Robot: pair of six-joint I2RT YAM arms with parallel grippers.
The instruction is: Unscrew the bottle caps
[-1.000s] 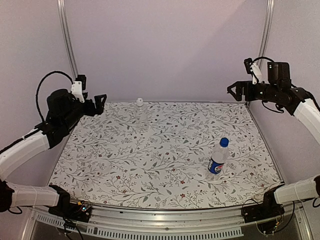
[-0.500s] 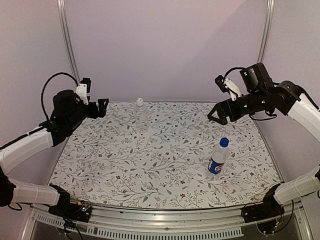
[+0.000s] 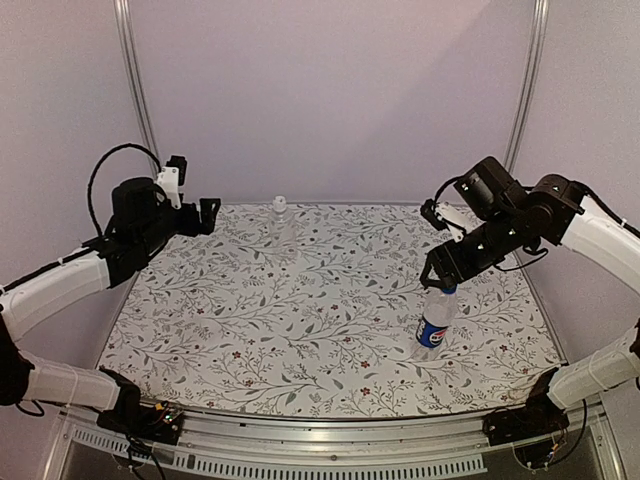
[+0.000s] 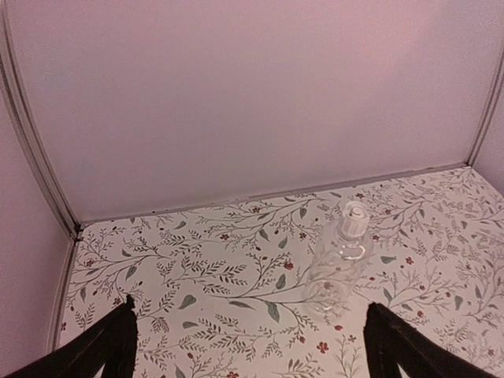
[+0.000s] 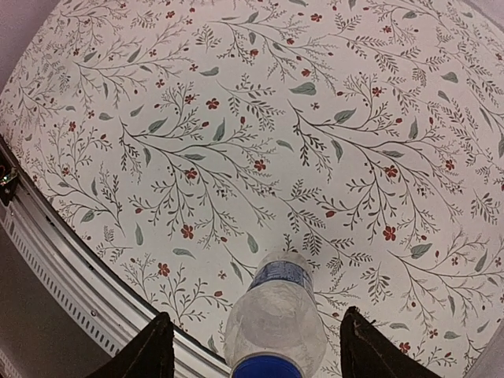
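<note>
From above, my left fingers (image 3: pixel 205 214) hang over the far left corner of the flowered tabletop (image 3: pixel 300 330). They point toward the plain bottle (image 3: pixel 282 228) and are well apart from it. That bottle stands upright near the back wall (image 3: pixel 330 100) with its white cap (image 3: pixel 280 203) on. My right fingers (image 3: pixel 437 277) are low on the right side, just above the blue cap (image 3: pixel 448 288) of the Pepsi bottle (image 3: pixel 434 328). The Pepsi bottle stands upright on the near right part of the tabletop. I cannot tell from this view whether the right fingers touch the cap.

In my left wrist view, both fingers show as dark tips at the lower corners, spread wide and holding nothing. The plain bottle stands ahead between them, nearer the right tip, close to where the tabletop meets the wall. Its white cap sits on the neck.

My right wrist view looks almost straight down on the Pepsi bottle. The blue cap is at the bottom edge, with the clear shoulder and a strip of blue label beyond it. My right fingers are closing, one tip on each side of the bottle's top. Patterned tabletop shows in the gap on both sides, so they grip nothing. A metal rail (image 5: pixel 47 236) runs along the tabletop's edge at lower left.
</note>
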